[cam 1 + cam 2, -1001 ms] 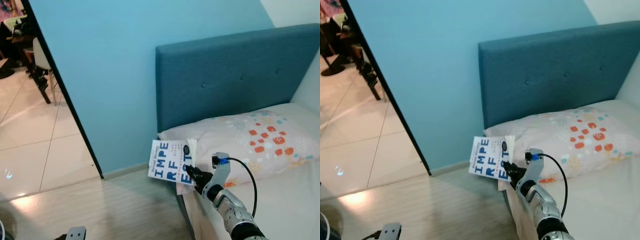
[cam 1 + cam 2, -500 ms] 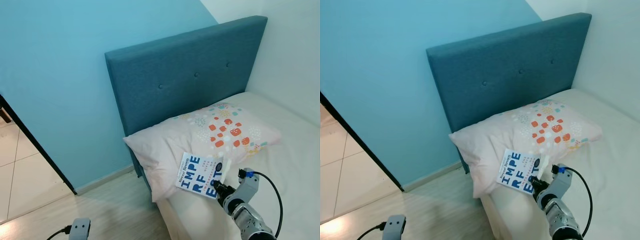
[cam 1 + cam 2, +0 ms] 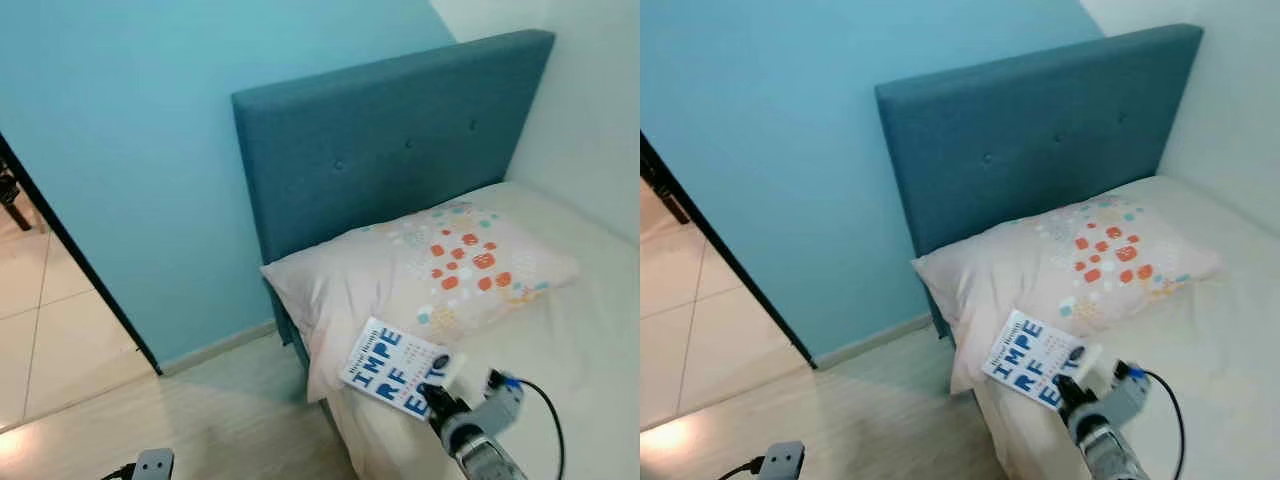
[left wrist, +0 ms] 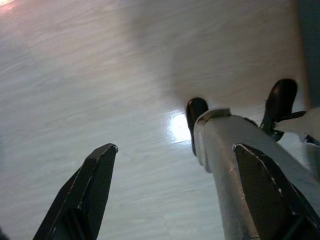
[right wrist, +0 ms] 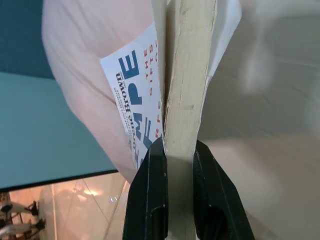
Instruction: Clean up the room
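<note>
Book (image 3: 394, 367) in my right gripper (image 5: 173, 165), fingers clamped on the page edge near its lower corner, as the right wrist view shows plainly. I'm holding it just in front of the pillow (image 3: 420, 280), over the near corner of the bed (image 3: 1230, 330), with the white cover and its big blue letters facing up. I can't tell whether the book is touching the mattress or hanging just above it.

As for tidying the room, I judge the pick-up done and the carry about finished; what's left is to lay the book somewhere sensible beside the pillow, let go and pull the arm clear. Whether the bed is the right home for it, I can't say.

My left gripper (image 4: 170, 195) hangs idle, well away from the pillow and down over the pale wooden floor (image 4: 100, 75), its two black fingers spread with nothing between them; a silver leg and dark feet of the robot show past them.

Plenty is out of my sight. The foot of the bed is cut off, the book's title is partly covered by my gripper, and the rest of the room beyond the doorway (image 3: 40, 260) left of the pillow is hidden.
</note>
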`<state>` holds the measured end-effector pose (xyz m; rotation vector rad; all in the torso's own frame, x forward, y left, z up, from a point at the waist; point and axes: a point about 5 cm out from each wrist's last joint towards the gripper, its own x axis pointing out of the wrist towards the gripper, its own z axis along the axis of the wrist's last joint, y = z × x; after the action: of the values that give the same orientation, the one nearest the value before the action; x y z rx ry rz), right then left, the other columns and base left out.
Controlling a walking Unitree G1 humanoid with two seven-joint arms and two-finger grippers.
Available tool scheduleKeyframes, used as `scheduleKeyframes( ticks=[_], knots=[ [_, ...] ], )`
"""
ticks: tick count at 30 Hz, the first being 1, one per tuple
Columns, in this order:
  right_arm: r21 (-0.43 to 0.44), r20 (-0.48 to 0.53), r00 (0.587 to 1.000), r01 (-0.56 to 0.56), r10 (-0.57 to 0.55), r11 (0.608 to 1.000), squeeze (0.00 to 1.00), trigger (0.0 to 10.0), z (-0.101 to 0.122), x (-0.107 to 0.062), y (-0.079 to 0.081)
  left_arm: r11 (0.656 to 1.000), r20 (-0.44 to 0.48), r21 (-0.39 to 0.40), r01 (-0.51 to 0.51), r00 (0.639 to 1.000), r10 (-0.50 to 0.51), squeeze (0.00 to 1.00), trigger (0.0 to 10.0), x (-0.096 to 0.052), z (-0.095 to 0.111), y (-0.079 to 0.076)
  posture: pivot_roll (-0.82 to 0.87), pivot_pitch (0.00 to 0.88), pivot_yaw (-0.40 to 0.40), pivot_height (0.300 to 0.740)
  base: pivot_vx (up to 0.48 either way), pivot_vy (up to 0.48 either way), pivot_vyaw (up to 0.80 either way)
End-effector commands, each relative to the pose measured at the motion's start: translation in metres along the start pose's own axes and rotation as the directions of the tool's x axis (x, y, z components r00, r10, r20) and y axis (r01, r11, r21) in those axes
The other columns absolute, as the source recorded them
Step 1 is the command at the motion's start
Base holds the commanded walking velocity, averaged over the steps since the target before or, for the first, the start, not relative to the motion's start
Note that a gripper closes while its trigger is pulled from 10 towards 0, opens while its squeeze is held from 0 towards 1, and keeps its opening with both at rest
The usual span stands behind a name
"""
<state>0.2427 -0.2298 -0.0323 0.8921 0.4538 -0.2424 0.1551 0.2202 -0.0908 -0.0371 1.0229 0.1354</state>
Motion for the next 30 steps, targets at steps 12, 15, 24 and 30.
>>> scheduleKeyframes(
  ticks=[12, 15, 24, 30],
  knots=[
    [0.189, 0.19, 0.98, 0.019, -0.056, 0.982, 0.0, 10.0, 0.02, -0.023, -0.036, 0.998, 0.022, 0.05, -0.024, 0.999, 0.022, 0.0, 10.0, -0.001, 0.003, 0.008, -0.09, 0.117, 0.061, 0.641, 0.0, 0.0, 0.0],
    [0.199, 0.199, 0.978, 0.016, -0.056, 0.98, 0.0, 10.0, 0.021, -0.024, -0.036, 0.998, 0.025, 0.049, -0.024, 0.999, 0.023, 0.0, 10.0, -0.001, 0.004, 0.009, -0.09, 0.117, 0.061, 0.631, 0.0, 0.0, 0.0],
    [0.276, 0.232, 0.966, 0.048, -0.115, 0.96, 0.0, 10.0, 0.015, -0.03, -0.046, 0.997, 0.033, 0.071, -0.017, 0.999, 0.015, 0.0, 10.0, -0.001, 0.007, 0.01, -0.08, 0.127, 0.085, 0.607, 0.0, 0.0, 0.0],
    [0.266, 0.155, 0.977, 0.101, -0.146, 0.959, 0.0, 10.0, 0.0, -0.026, -0.043, 0.996, 0.035, 0.082, -0.023, 0.999, 0.02, 0.0, 10.0, -0.001, 0.008, 0.015, -0.07, 0.128, 0.091, 0.607, 0.0, 0.0, 0.0]
  ],
)
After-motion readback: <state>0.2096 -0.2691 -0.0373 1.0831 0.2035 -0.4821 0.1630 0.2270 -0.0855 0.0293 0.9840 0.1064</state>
